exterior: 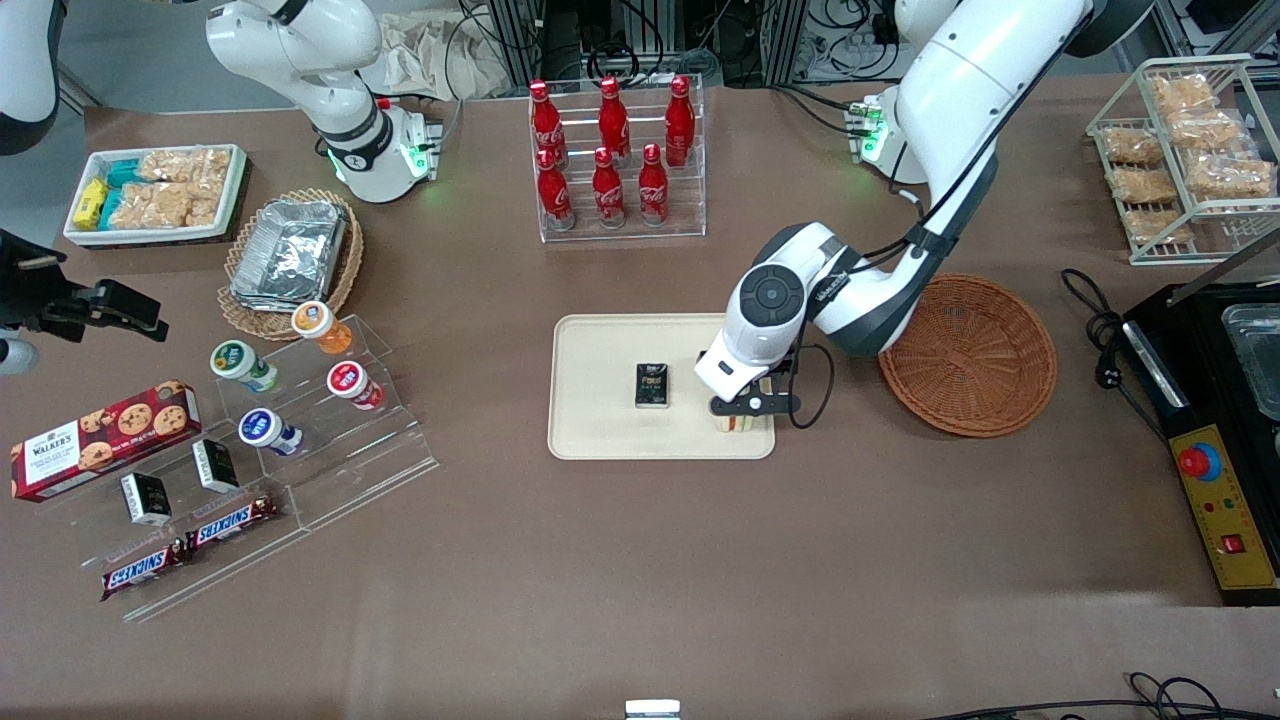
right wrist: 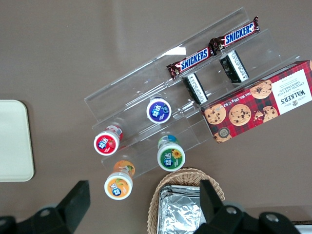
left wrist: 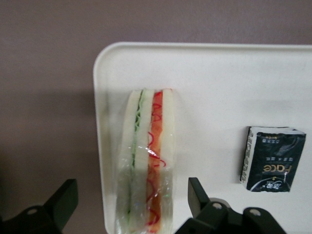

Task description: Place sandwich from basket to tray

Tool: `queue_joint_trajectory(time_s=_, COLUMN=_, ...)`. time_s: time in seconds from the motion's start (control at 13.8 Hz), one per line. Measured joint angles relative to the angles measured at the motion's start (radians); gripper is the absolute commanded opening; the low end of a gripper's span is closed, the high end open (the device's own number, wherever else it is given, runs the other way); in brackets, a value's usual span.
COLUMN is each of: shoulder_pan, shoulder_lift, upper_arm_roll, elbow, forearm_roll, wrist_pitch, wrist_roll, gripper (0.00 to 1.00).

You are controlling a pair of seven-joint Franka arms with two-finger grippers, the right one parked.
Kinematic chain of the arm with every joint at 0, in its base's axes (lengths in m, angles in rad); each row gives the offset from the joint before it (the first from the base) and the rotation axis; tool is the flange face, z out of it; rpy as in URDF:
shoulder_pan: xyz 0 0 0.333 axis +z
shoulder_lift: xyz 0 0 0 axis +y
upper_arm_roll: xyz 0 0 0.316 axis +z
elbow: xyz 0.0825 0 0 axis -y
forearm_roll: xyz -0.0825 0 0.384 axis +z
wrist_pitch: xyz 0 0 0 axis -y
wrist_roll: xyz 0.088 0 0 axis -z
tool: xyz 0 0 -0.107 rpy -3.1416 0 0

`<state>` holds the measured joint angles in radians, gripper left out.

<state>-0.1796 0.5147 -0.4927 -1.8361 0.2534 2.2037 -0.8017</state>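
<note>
The sandwich, a plastic-wrapped wedge with green and orange-red filling, stands on edge on the cream tray, close to the tray's corner nearest the basket. My gripper is open, one black finger on each side of the sandwich with a gap on both sides. In the front view the gripper hangs low over that corner of the tray, and only a bit of the sandwich shows under it. The reddish-brown wicker basket sits beside the tray toward the working arm's end and holds nothing.
A small black packet lies in the middle of the tray. A clear rack of red bottles stands farther from the front camera than the tray. A clear stepped stand with cups and snack bars lies toward the parked arm's end.
</note>
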Motion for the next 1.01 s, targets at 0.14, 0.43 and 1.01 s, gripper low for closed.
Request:
queue_joint_trajectory(time_s=0.14, shoulder_pan=0.014, shoulder_lift=-0.040, upper_arm_roll=0.000, elbow=0.041, forearm_roll=-0.014, wrist_pitch=-0.065, wrist_roll=-0.014, gripper=1.00)
queue_joint_trajectory(time_s=0.43, shoulder_pan=0.028, shoulder_lift=-0.099, upper_arm_roll=0.001, elbow=0.164, forearm_roll=-0.041, wrist_pitch=-0.229, wrist_roll=-0.065, gripper=1.00)
queue_joint_trajectory(time_s=1.01, shoulder_pan=0.121, shoulder_lift=-0.409, upper_arm_roll=0.194, elbow=0.242, forearm_roll=-0.207, wrist_pitch=-0.459, wrist_roll=0.011, gripper=1.00)
